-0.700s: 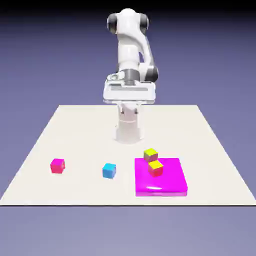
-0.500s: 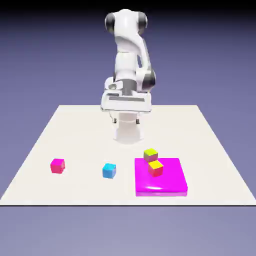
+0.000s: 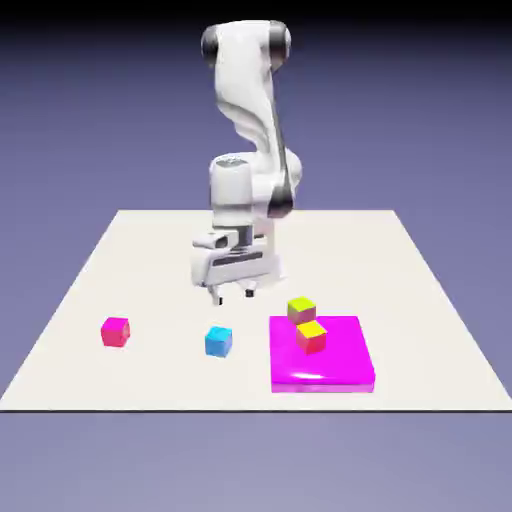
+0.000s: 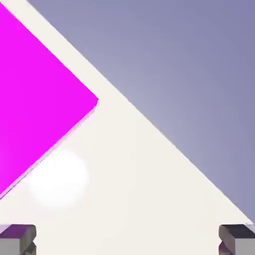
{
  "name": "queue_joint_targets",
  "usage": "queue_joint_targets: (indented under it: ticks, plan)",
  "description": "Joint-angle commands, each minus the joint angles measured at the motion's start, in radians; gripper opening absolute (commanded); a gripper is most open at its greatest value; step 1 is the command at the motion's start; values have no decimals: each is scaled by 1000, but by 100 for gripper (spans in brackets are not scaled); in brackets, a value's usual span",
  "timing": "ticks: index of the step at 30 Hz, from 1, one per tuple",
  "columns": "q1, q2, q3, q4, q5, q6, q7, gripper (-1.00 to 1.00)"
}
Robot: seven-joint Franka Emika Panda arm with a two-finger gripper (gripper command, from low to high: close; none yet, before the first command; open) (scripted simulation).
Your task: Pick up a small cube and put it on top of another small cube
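Note:
In the exterior view the small cyan-blue cube (image 3: 218, 341) rests on the white table, left of the magenta plate. The cube with a lime-yellow top (image 3: 301, 308) stands on the plate, at its far edge. My gripper (image 3: 232, 294) hangs open above the table, a little behind and above the cyan cube, with nothing between its fingers. In the hand view both fingertips (image 4: 18, 238) show wide apart at the bottom edge; neither cube appears there, only a magenta plate corner (image 4: 35, 99) and white table.
A flat magenta plate (image 3: 335, 365) lies at the exterior view's right front, carrying a cube with an orange-yellow top (image 3: 311, 335). An all-magenta cube (image 3: 115, 331) sits at the left. The hand view shows the table edge (image 4: 164, 134) running diagonally against the violet backdrop.
The arm has bent forward and down, bringing the hand lower and slightly toward the exterior view's left, nearer the cyan cube. No cube has moved.

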Motion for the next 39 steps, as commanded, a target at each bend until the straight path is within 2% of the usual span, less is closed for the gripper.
queue_joint_targets:
  ticks: [1,11,22,23,34,39]
  plan:
    - [9,18,-17,-1,-3,-6,-44,0]
    - [85,177,-165,-10,-26,-57,-423,0]
    - [-199,465,209,46,345,168,-693,0]
    - [-199,465,209,46,345,168,-693,-100]
    - [76,186,-153,-8,-15,-50,-432,-100]
    - [151,68,-112,-28,-61,-146,-444,-100]
